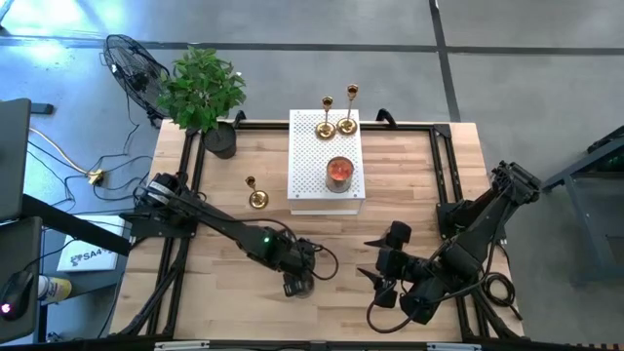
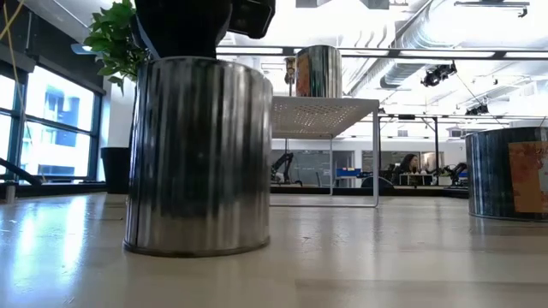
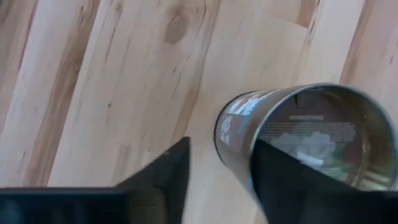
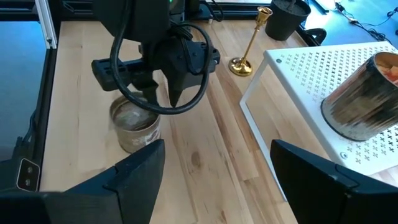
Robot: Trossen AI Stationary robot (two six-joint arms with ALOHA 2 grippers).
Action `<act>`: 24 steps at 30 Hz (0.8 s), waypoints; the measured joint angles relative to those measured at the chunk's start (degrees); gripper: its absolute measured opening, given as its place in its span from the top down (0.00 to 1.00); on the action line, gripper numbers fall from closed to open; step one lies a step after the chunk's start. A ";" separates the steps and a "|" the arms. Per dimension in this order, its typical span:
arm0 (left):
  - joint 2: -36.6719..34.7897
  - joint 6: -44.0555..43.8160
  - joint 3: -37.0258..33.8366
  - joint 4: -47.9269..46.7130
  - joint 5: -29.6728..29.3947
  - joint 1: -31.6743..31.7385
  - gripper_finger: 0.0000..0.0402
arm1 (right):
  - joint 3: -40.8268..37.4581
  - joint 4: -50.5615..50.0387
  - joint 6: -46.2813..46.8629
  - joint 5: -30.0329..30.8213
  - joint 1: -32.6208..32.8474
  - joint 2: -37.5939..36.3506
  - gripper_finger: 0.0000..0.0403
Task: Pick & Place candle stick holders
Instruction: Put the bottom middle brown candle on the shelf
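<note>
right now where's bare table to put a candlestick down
Free: the wood right of the white perforated stand, up to the right frame rail, and the strip between the lone candlestick and the left hand. Crowded: the front edge, with the left hand at the tin can and the right hand beside it.

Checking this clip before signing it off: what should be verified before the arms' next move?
1. Left gripper on a task item: not ok; it is closing on a tin can.
2. Left fingers clear of the can: not ok; one is inside the rim.
3. Right gripper free: ok; open and empty.
4. Lone candle stick holder reachable: ok; upright on the bare table, nothing against it.
5. Other two holders settled: ok; upright on the white riser.
</note>
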 joint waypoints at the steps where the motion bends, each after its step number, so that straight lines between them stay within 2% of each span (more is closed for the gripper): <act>1: 0.00 0.08 0.00 -0.04 -0.07 -0.01 0.68 | 0.00 0.01 0.00 0.00 0.00 0.00 0.29; 5: -0.07 2.19 0.00 -0.36 -0.98 -0.06 0.93 | 0.00 0.01 0.00 0.00 -0.01 0.00 0.29; 6: -0.09 2.86 0.00 -0.41 -1.29 -0.06 0.96 | 0.00 0.01 0.01 0.00 -0.02 0.00 0.29; 12: -0.38 3.02 0.09 -0.97 -1.90 -0.06 0.99 | 0.00 0.01 0.01 0.00 0.00 0.00 0.29; 15: -0.67 3.03 2.43 -4.28 -2.48 -0.53 0.99 | 0.00 0.01 0.01 0.00 0.00 0.00 0.29; 19: -0.78 3.01 10.52 -12.96 -7.00 -2.21 0.99 | 0.00 0.01 0.02 -0.08 0.00 0.00 0.29; 24: -0.85 2.81 23.90 -25.51 -13.46 -4.48 1.00 | 0.00 0.01 0.02 -0.55 0.00 0.00 0.29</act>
